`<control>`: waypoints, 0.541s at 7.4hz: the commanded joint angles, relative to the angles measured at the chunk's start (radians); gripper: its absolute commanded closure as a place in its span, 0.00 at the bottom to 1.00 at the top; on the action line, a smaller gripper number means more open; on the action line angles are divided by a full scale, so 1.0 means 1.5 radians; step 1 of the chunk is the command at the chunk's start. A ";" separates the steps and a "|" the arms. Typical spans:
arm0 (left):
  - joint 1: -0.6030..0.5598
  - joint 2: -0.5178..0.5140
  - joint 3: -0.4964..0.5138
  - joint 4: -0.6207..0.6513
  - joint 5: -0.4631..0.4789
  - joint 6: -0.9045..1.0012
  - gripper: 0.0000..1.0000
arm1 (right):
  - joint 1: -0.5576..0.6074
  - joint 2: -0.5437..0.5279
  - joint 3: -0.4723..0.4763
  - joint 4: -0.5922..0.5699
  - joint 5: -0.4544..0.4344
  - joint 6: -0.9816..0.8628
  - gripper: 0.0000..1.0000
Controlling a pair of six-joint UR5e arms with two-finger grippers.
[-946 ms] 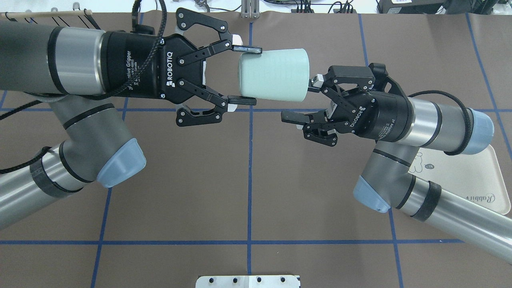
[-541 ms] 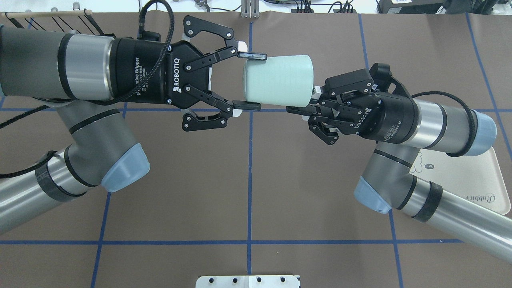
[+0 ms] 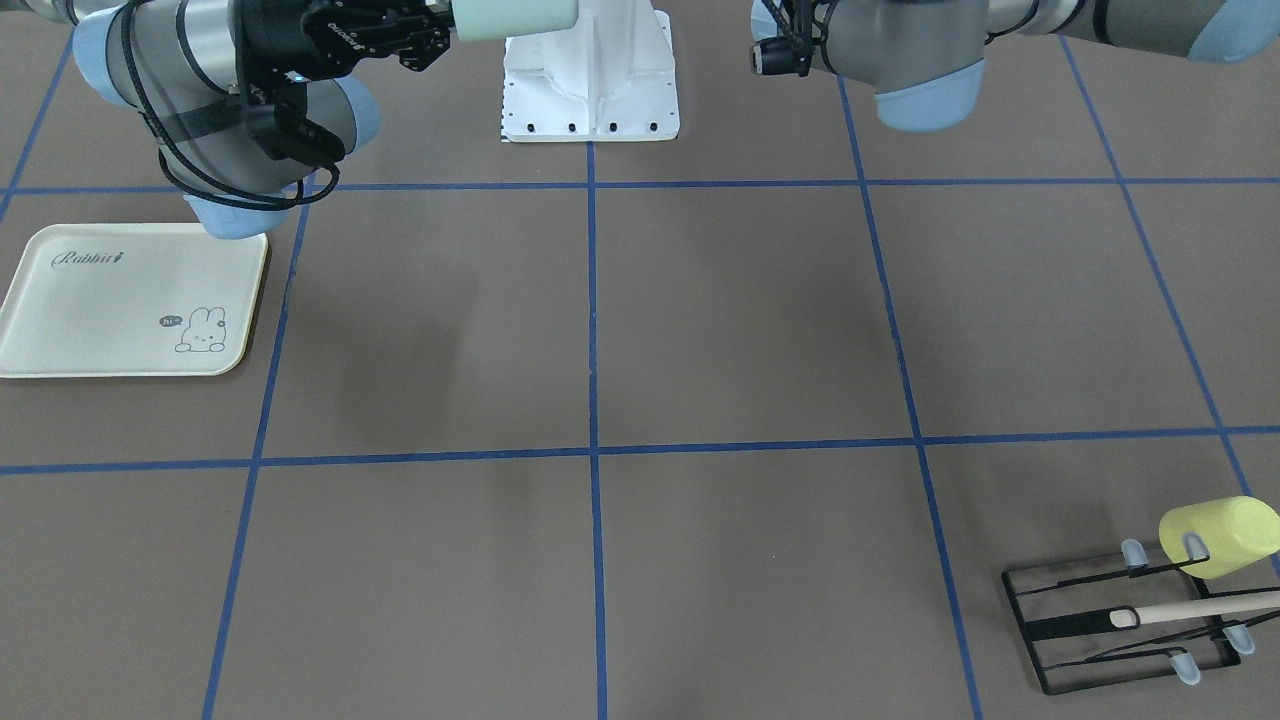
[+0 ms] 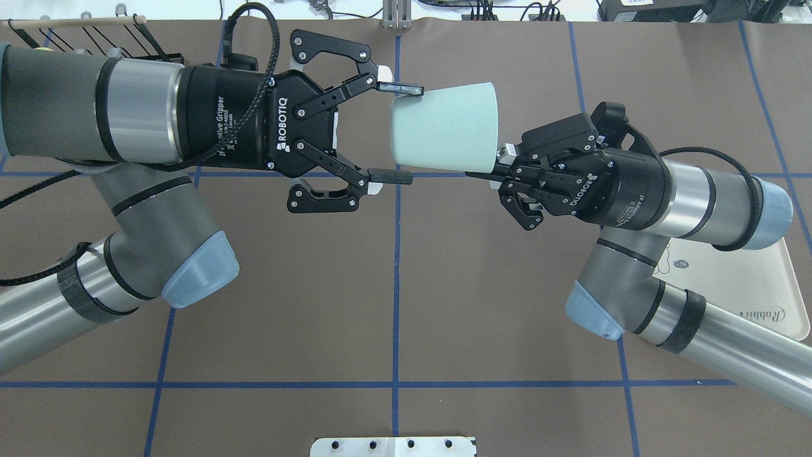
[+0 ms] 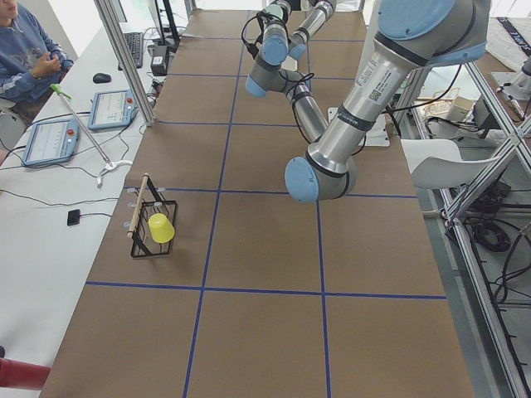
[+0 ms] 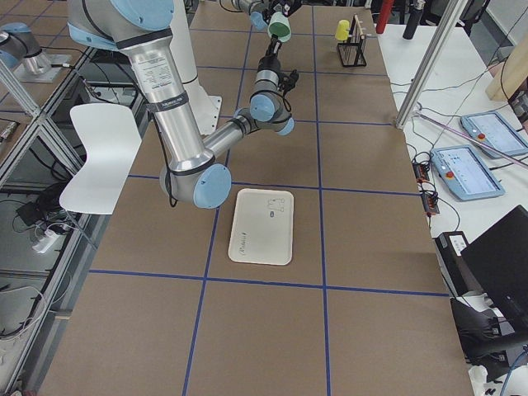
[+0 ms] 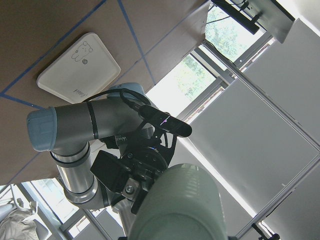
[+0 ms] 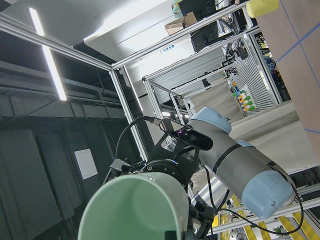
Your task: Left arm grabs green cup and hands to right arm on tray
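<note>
The pale mint-green cup [image 4: 444, 133] hangs on its side in mid-air above the table, its base toward my left gripper. My left gripper [image 4: 394, 132] is open, its fingers spread above and below the cup's base. My right gripper [image 4: 498, 164] is shut on the cup's rim and holds it slightly tilted. In the left wrist view the cup's base [image 7: 175, 210] fills the bottom. In the right wrist view I look into its open mouth [image 8: 135, 210]. The cream tray [image 4: 755, 279] lies under my right arm; it also shows in the front view [image 3: 60, 330].
A yellow-green cup [image 3: 1218, 535] sits on a black wire rack [image 3: 1120, 625] at the table's far corner on my left side. The white robot base [image 3: 590, 70] stands between the arms. Blue tape lines grid the brown table.
My right gripper has shut on the cup's rim. My left gripper's fingers have spread off the cup's base. The cup has tilted and shifted slightly toward my right.
</note>
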 commanded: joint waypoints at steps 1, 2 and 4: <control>-0.003 0.001 -0.007 0.000 0.000 0.000 0.00 | 0.000 -0.004 0.001 0.001 0.000 0.000 1.00; -0.009 0.002 -0.008 -0.008 0.000 0.000 0.00 | 0.001 -0.006 0.000 0.001 0.000 0.001 1.00; -0.032 0.010 -0.010 -0.004 -0.006 0.024 0.00 | 0.005 -0.053 -0.001 0.055 -0.003 0.000 1.00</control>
